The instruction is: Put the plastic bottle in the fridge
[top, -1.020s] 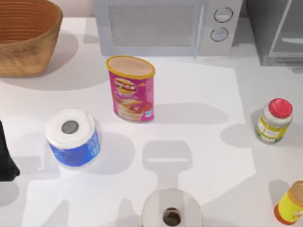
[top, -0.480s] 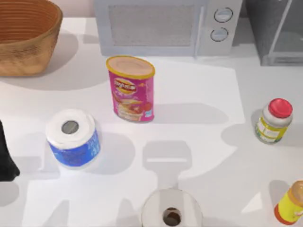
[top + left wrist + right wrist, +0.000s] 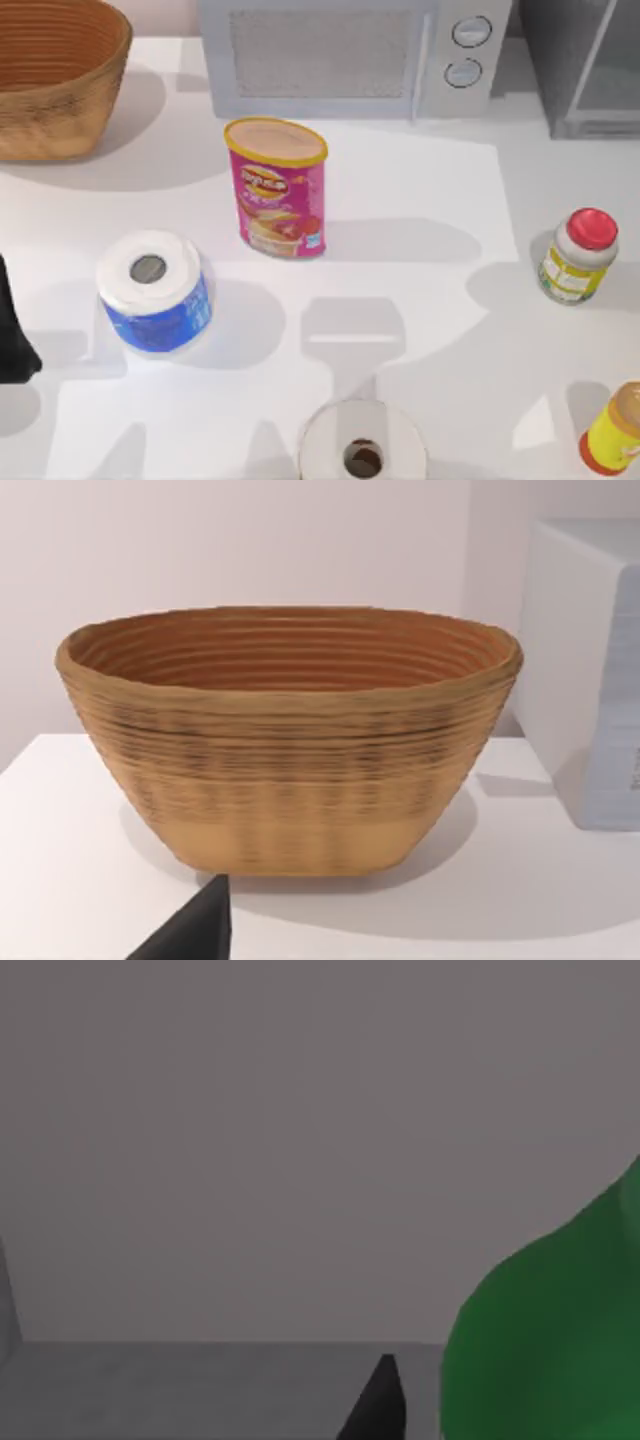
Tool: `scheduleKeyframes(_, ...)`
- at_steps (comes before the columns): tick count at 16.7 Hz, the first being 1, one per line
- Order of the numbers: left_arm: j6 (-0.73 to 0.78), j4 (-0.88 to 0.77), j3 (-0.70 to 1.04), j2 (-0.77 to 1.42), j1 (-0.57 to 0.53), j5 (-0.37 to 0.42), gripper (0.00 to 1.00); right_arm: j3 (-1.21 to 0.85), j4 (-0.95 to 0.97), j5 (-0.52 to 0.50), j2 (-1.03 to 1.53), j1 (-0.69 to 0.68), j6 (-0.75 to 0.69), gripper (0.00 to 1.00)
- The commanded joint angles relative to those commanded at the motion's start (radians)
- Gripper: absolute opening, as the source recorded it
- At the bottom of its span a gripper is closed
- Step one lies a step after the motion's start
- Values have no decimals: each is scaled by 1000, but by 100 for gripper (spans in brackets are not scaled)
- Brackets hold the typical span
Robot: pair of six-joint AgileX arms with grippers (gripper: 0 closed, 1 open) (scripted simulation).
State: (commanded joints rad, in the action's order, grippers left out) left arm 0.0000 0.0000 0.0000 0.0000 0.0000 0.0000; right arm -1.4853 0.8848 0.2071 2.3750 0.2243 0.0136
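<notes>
Two arms: the left one sits parked at the tabletop's (image 3: 420, 200) left edge, a dark shape (image 3: 15, 330) left of the blue-wrapped paper roll (image 3: 152, 290).
Left wrist view: it faces the wicker basket (image 3: 290, 740) with the microwave's flank (image 3: 590, 670) beside it; a dark tip (image 3: 195, 930) shows low down, and I cannot tell how that pincer is set.
Plastic bottle: a green, rounded mass (image 3: 550, 1330) bulks large and very near the lens in the right wrist view, in front of a plain grey wall with a darker grey floor below, which I take for the inside of the fridge (image 3: 250, 1160).
Right pincer: one dark fingertip (image 3: 378, 1405) pokes up just beside the bottle; whether it is pinching the bottle or spread I cannot tell.
Fridge from above: its pale-framed door panel (image 3: 590, 70) stands just right of the microwave (image 3: 340, 55).
Other things: the pink can (image 3: 280, 190) stands in front of the microwave; the red-lidded jar (image 3: 578, 255) and the yellow bottle (image 3: 615, 430) stand in front of the fridge; a white paper roll (image 3: 362, 445) sits nearest the camera.
Step in hand: by my reading, the bottle is being placed inside the fridge.
Next move: likely lower it upright onto the grey floor, let go, then draw straight back out without knocking it.
</notes>
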Motion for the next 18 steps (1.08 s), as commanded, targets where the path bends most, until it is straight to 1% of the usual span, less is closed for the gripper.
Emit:
scheduleKeyframes(12, 0, 0, 0, 0, 0, 0, 100, 0, 0, 0, 0, 0, 0, 98)
scheduleKeyframes(13, 0, 0, 0, 0, 0, 0, 100, 0, 0, 0, 0, 0, 0, 100)
scheduleKeyframes(18, 0, 0, 0, 0, 0, 0, 100, 0, 0, 0, 0, 0, 0, 100)
